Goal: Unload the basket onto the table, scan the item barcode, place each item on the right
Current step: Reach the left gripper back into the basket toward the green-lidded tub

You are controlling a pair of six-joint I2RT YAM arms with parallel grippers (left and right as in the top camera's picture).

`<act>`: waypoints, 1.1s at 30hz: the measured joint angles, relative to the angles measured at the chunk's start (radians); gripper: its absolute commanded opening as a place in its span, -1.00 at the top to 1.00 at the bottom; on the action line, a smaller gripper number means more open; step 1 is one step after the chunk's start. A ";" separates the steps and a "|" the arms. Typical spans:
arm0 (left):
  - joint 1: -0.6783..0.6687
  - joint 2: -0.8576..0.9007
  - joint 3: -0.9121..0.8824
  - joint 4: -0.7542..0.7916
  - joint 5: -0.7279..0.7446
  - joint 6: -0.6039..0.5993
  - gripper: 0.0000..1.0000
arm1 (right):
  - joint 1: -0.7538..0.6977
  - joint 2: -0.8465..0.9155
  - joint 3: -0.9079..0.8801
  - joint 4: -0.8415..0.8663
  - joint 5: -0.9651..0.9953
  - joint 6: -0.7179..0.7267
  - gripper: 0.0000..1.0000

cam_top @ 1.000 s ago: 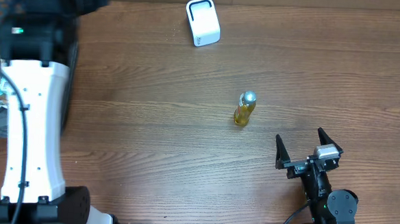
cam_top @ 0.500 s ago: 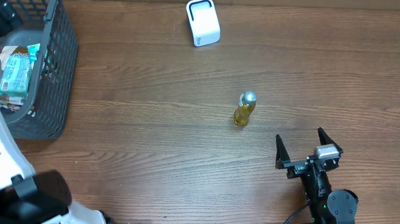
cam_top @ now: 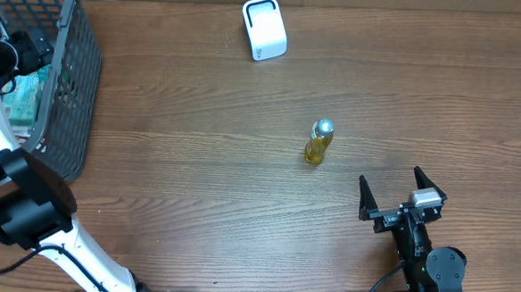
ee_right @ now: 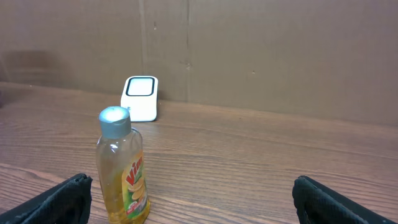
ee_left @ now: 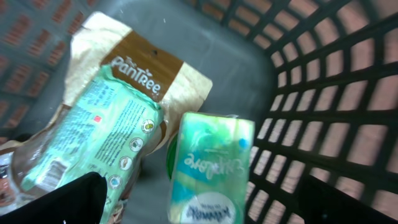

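My left gripper (cam_top: 20, 53) hangs open inside the grey mesh basket (cam_top: 66, 109) at the far left. In the left wrist view its open fingers (ee_left: 68, 202) flank a green tissue pack (ee_left: 211, 168) without touching it. Beside that pack lie a pale green wipes pack (ee_left: 93, 137) and a brown-and-cream PaniTree bag (ee_left: 140, 81). The white barcode scanner (cam_top: 264, 28) stands at the table's far edge. A small yellow dish-soap bottle (cam_top: 318, 142) with a silver cap stands upright mid-table. My right gripper (cam_top: 390, 180) rests open near the front edge, the bottle (ee_right: 121, 168) just ahead of its left finger.
The basket's mesh walls (ee_left: 323, 93) close in around the left gripper on the right and far sides. A brown cardboard wall (ee_right: 261, 56) rises behind the scanner (ee_right: 140, 98). Bare wooden tabletop (cam_top: 197, 161) lies between basket, bottle and scanner.
The left arm has swung off the top of the basket, uncovering it, and its gripper is now coming down above the packs. The right arm and the bottle have not moved.
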 measured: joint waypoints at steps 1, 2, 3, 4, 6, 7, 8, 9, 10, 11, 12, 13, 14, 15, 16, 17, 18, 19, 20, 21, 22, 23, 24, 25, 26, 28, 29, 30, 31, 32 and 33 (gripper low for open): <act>0.000 0.013 0.000 0.000 0.001 0.007 -1.00 | 0.000 0.000 0.000 0.000 0.000 0.001 -1.00; 0.000 0.026 0.000 0.000 0.002 0.018 -0.99 | 0.000 0.000 0.000 0.000 0.000 0.001 -1.00; 0.000 0.040 0.000 -0.001 0.002 0.026 -1.00 | 0.000 0.000 0.000 0.000 0.000 0.001 -1.00; 0.000 0.052 0.000 0.000 0.002 0.033 -1.00 | 0.000 0.000 0.000 0.000 0.000 0.000 -1.00; 0.000 0.079 0.000 -0.001 0.004 0.051 -1.00 | 0.000 0.000 0.000 0.000 0.000 0.000 -1.00; 0.000 0.093 0.000 -0.001 0.004 0.060 -1.00 | 0.000 0.000 0.000 0.000 0.000 0.000 -1.00; 0.000 0.102 0.000 0.000 0.005 0.068 -1.00 | 0.000 0.000 0.000 0.000 0.000 0.000 -1.00; 0.000 0.113 0.000 0.000 0.005 0.077 -1.00 | 0.000 0.000 0.000 0.000 0.000 0.001 -1.00; 0.000 0.122 0.000 -0.001 0.005 0.083 -1.00 | 0.000 0.000 0.000 0.000 0.000 0.000 -1.00; 0.000 0.132 0.000 0.000 0.015 0.087 -1.00 | 0.000 0.000 0.000 0.000 0.000 0.001 -1.00; 0.000 0.134 0.000 0.001 0.024 0.089 -1.00 | 0.000 0.000 0.000 0.000 0.000 0.001 -1.00; 0.000 0.135 0.001 0.000 0.026 0.093 -0.99 | 0.000 0.000 0.000 0.000 0.000 0.001 -1.00; 0.000 0.135 0.001 -0.001 0.027 0.097 -0.95 | 0.000 0.000 0.000 0.000 0.000 0.001 -1.00; 0.000 0.138 0.002 -0.002 0.031 0.099 -0.92 | 0.000 0.000 0.000 0.000 0.000 0.001 -1.00; 0.000 0.141 0.005 -0.002 0.037 0.100 -0.85 | 0.000 0.000 0.000 0.000 0.000 0.000 -1.00; 0.000 0.145 0.009 -0.003 0.043 0.103 -0.77 | 0.000 0.000 0.000 0.000 0.000 0.000 -1.00; 0.000 0.148 0.013 -0.004 0.050 0.103 -0.73 | 0.000 0.000 0.000 0.000 0.000 0.001 -1.00; 0.000 0.148 0.014 -0.004 0.053 0.105 -0.73 | 0.000 0.000 0.000 0.000 0.000 0.001 -1.00; 0.000 0.148 0.014 -0.004 0.056 0.106 -0.73 | 0.000 0.000 0.000 0.000 0.000 0.001 -1.00; 0.000 0.148 0.014 -0.005 0.057 0.106 -0.74 | 0.000 0.000 0.000 0.000 0.000 0.001 -1.00; 0.000 0.148 0.014 -0.005 0.058 0.106 -0.75 | 0.000 0.000 0.000 0.000 0.000 0.001 -1.00; 0.000 0.148 0.014 -0.004 0.059 0.106 -0.76 | 0.000 0.000 0.000 0.000 0.000 0.001 -1.00; 0.000 0.148 0.014 -0.005 0.060 0.106 -0.78 | 0.000 0.000 0.000 0.000 0.000 0.001 -1.00; 0.000 0.148 0.014 -0.005 0.060 0.106 -0.80 | 0.000 0.000 0.000 0.000 0.000 0.001 -1.00; 0.000 0.148 0.014 -0.005 0.060 0.106 -0.82 | 0.000 0.000 0.000 0.000 0.000 0.001 -1.00; 0.000 0.148 0.014 -0.005 0.060 0.106 -0.86 | 0.000 0.000 0.000 0.000 0.000 0.001 -1.00; 0.000 0.148 0.014 -0.005 0.059 0.106 -0.87 | 0.000 0.000 0.000 0.000 0.000 0.000 -1.00; 0.000 0.148 0.014 -0.004 0.058 0.106 -0.89 | 0.000 0.000 0.000 0.000 0.000 0.000 -1.00; 0.002 0.148 0.014 -0.003 0.056 0.106 -0.91 | 0.000 0.000 0.000 0.000 0.000 0.001 -1.00; 0.004 0.148 0.014 0.000 0.055 0.106 -0.92 | 0.000 0.000 0.000 0.000 0.000 0.000 -1.00; 0.005 0.147 0.014 0.002 0.052 0.106 -0.93 | 0.000 0.000 0.000 0.000 0.000 0.000 -1.00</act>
